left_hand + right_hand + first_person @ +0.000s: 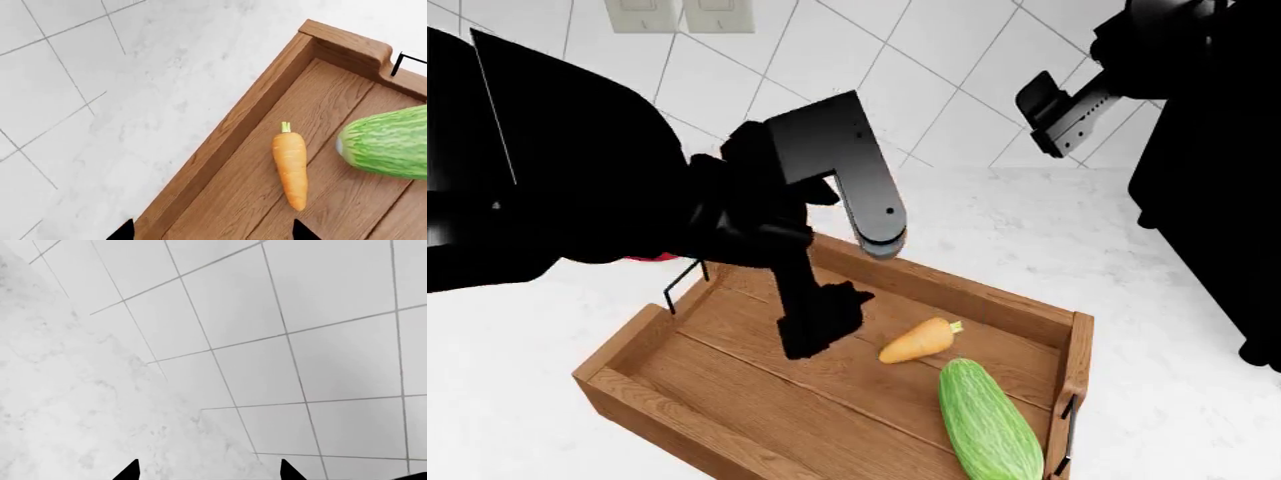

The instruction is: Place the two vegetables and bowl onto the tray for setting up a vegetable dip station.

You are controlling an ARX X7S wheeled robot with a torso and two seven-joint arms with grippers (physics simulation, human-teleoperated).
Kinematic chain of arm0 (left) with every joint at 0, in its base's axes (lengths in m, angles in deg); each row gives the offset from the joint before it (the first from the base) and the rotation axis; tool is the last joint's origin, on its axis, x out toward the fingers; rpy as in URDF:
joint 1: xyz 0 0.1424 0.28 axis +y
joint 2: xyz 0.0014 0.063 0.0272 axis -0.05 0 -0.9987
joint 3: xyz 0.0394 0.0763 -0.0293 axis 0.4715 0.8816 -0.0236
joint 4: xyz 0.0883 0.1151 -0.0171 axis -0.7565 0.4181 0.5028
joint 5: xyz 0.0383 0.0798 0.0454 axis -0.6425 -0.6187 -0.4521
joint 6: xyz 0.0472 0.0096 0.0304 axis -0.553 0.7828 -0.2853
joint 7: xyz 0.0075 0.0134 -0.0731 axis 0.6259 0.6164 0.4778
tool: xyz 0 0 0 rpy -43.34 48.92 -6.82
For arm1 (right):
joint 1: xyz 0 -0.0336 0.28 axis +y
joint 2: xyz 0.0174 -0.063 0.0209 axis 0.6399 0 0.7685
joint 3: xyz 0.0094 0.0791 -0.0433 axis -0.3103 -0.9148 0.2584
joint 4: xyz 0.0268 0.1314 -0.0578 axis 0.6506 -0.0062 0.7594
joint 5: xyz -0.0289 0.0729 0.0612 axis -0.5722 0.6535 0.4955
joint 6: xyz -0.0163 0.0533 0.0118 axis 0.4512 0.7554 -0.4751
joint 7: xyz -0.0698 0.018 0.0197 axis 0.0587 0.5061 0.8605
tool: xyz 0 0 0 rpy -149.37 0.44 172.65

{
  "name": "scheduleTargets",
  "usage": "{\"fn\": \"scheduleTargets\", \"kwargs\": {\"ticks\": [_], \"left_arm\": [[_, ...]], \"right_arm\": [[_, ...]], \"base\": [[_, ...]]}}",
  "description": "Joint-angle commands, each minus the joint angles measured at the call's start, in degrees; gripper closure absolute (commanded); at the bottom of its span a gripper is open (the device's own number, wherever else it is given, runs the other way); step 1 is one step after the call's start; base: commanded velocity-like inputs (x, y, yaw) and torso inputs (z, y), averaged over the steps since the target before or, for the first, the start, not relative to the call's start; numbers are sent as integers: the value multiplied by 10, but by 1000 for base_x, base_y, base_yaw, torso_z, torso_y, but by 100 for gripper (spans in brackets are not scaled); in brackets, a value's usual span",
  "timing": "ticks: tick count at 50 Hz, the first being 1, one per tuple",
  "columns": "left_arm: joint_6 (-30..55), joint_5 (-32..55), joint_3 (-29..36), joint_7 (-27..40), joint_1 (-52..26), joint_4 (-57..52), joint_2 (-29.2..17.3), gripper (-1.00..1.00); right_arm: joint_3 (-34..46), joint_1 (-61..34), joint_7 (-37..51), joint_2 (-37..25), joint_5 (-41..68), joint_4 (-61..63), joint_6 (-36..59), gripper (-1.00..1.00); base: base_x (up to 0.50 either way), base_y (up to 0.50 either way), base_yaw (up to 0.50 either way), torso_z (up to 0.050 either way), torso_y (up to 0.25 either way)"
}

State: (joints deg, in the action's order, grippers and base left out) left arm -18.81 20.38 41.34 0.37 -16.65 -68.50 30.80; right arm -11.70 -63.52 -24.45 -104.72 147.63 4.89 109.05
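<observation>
The tray (827,385) is sitting on the white marble counter (1054,240), its far long wall running just below the tiled wall, with open counter lying to its right and far side. The carrot (918,340) is lying on the plank floor near the far wall, and the cucumber (988,425) is resting just beside it toward the right end, apart from it. The left gripper (817,322) is hanging over the tray's middle, its fingers spread, gripping nothing. A sliver of red is showing behind the left arm; the bowl cannot be made out. The right gripper (208,471) is holding high at the far right, fingers apart, its wrist view showing only counter and tiles.
</observation>
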Motion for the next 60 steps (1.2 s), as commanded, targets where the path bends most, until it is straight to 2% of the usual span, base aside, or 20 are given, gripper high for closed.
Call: {"fn": "scheduleTargets", "kwargs": {"ticks": [1,2,11,16,21,27,35,52,60], "left_arm": [[-27,-4,-59,58,-20,14,-74,-100],[-25,20,-76,75,-18,26,-78,-100],[-61,19,-129,177,-5,108,-98,-100],[-34,54,-143,235,2,157,-97,-100],[-38,43,-147,277,7,192,-101,-100],[-10,65,-144,294,12,191,-111,-100],[11,147,-173,392,51,202,-143,-100],[-37,220,-204,467,139,158,-194,-100],[-32,215,-200,463,131,153,-191,-100]], "right_arm": [[-1,-9,3,-4,-3,11,6,-100],[-1,-9,2,-4,-4,10,4,-100],[2,-1,-6,1,-13,1,-11,-100],[6,1,-12,8,-20,-7,-17,-100],[6,-7,-20,11,-23,-11,-17,-100],[11,1,-28,18,-32,-24,-28,-100],[15,3,-40,25,-43,-44,-41,-100],[15,11,-42,31,-44,-43,-44,-100],[12,15,-36,23,-40,-33,-41,-100]], "base": [[0,0,0,0,0],[0,0,0,0,0],[0,0,0,0,0],[0,0,0,0,0],[0,0,0,0,0],[0,0,0,0,0],[0,0,0,0,0],[0,0,0,0,0],[0,0,0,0,0]]}}
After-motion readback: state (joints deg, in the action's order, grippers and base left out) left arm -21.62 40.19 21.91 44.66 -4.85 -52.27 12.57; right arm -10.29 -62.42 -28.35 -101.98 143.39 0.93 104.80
